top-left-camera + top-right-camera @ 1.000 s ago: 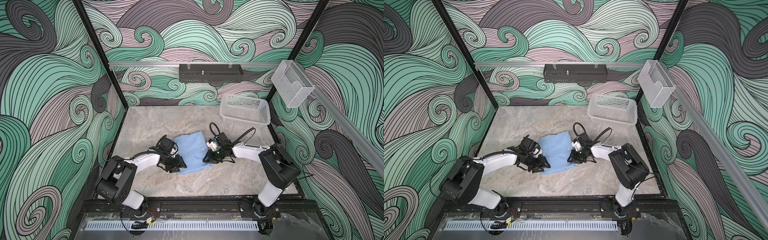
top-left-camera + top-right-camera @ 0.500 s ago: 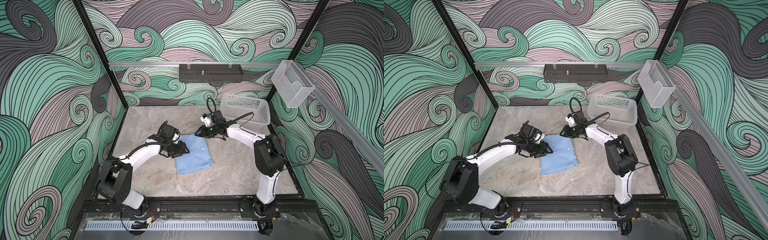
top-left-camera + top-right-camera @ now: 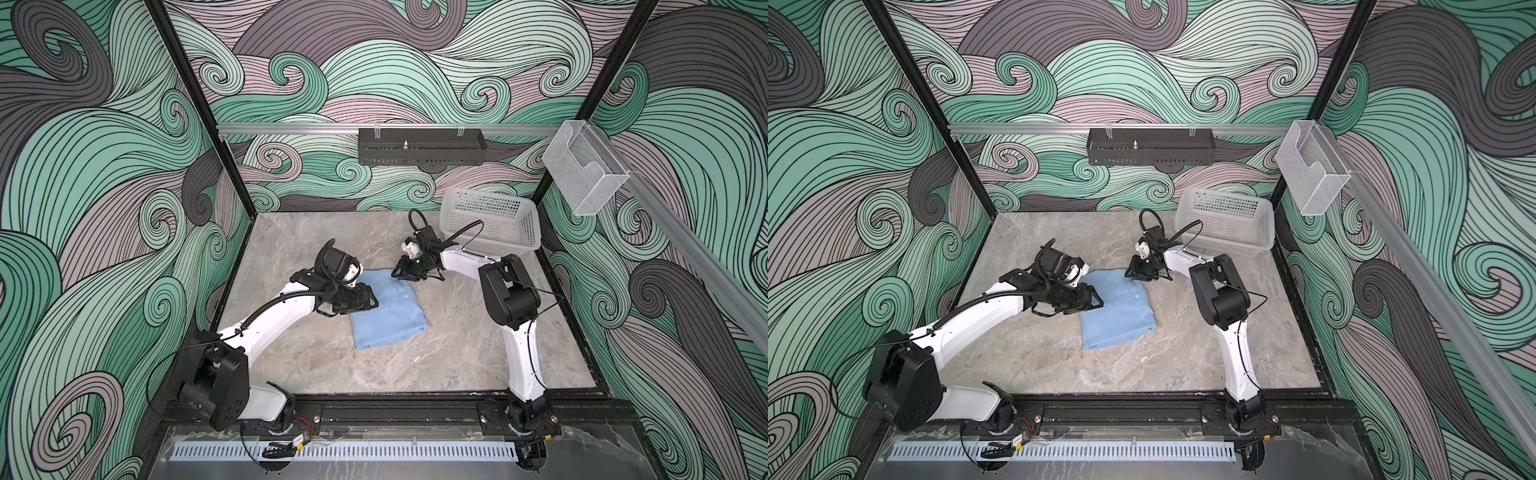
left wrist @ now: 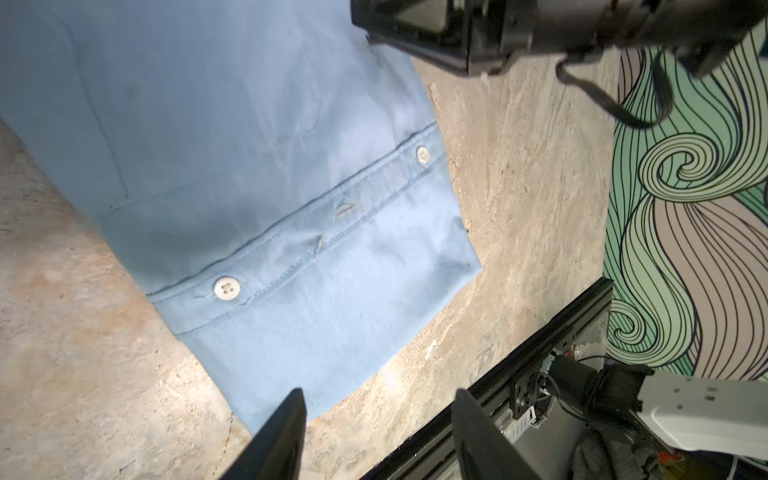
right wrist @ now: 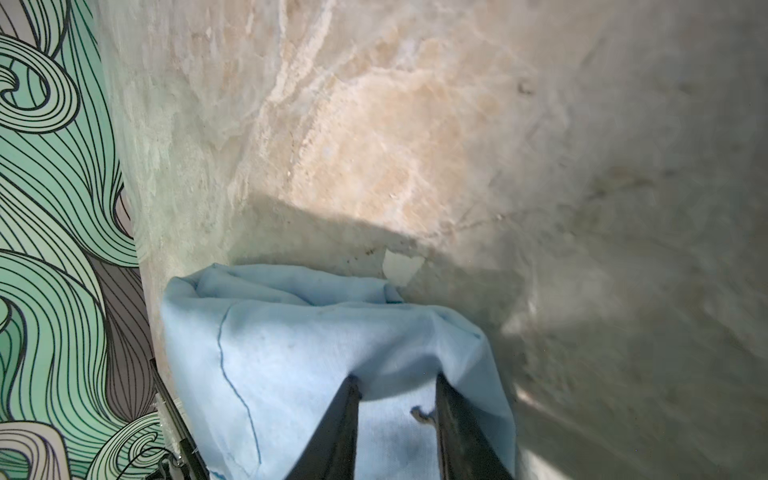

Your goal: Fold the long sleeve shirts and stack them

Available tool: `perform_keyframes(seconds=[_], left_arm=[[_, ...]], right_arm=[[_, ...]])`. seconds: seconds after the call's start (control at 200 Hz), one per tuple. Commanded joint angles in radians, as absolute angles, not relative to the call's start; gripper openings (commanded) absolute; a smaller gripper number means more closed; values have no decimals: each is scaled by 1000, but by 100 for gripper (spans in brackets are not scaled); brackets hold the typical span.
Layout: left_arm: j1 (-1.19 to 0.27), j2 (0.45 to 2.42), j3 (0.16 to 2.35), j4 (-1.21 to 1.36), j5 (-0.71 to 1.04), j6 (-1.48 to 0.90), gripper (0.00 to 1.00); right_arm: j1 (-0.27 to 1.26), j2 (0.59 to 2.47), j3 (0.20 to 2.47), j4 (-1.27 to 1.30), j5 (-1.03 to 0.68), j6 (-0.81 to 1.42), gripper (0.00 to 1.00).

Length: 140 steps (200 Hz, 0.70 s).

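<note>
Shirt: the light blue shirt (image 3: 390,320) lies folded into a rough rectangle, flat on the bench (image 3: 311,365), between the left fingers (image 3: 370,297) and the right fingers (image 3: 400,275).
Placket: it faces up, and two pale buttons (image 4: 225,287) on its stitched band lie ahead of the left fingers.
Right fingers: they sit at the shirt's far corner, close together on a bunched fold of cloth.
Left fingers: they are spread apart and hold nothing. One tip is at the shirt's edge and the other is over bare bench.
Basket: the white perforated basket (image 3: 490,224) stands beyond the right fingers, apart from the shirt.
</note>
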<state>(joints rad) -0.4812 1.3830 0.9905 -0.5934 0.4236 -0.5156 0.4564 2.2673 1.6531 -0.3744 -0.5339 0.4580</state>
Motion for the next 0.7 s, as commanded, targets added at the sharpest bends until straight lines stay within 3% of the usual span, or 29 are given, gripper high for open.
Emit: perform_keyframes(seconds=[0.0, 0.185, 0.31, 0.49, 0.695], left_arm=[[-483, 1339, 941, -612, 408, -533, 59], [-483, 1254, 943, -650, 377, -539, 59], [-512, 1248, 977, -700, 310, -509, 59], [-686, 1333, 1102, -814, 23, -429, 66], [-898, 1515, 1243, -921, -318, -321, 73]], right_arm=[[471, 2353, 1768, -505, -525, 393, 32], [516, 2415, 1892, -551, -527, 365, 32], [520, 2338, 1891, -520, -494, 386, 40], [482, 2110, 1835, -512, -415, 400, 65], [373, 1730, 1540, -466, -335, 446, 71]])
